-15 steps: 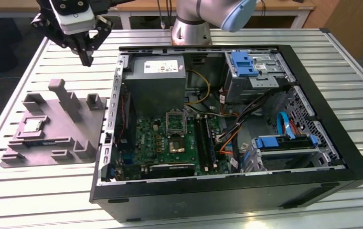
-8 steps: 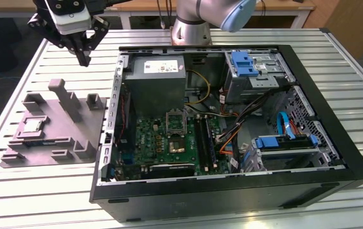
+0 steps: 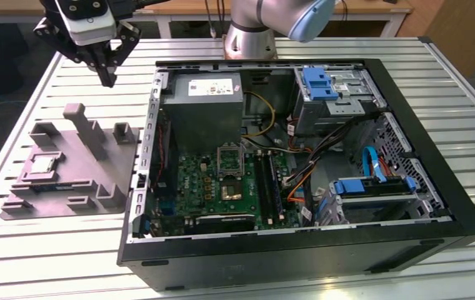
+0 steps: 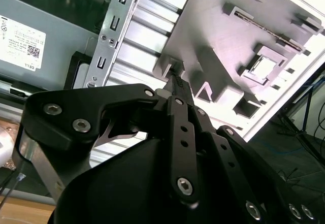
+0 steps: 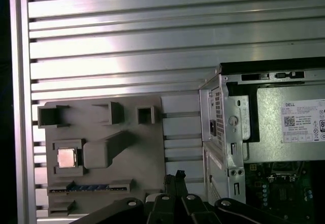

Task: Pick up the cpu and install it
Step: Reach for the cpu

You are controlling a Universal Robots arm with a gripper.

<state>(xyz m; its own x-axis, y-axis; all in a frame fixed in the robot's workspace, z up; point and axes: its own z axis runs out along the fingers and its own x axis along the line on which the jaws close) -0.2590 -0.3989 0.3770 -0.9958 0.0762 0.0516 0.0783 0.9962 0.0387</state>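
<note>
The gripper (image 3: 107, 80) is hovering above the grey tray (image 3: 87, 178), fingers closed on nothing; the cpu (image 3: 42, 164) is lying flat in the tray's recess, likely for easy pickup.

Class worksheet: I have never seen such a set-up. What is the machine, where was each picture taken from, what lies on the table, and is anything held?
It is a robot arm with a gripper, above a slatted metal table. One picture looks on from outside; two come from cameras at the arm's wrist. On the table stand an open computer case and a grey tray holding the cpu. The gripper is shut and holds nothing.
</note>
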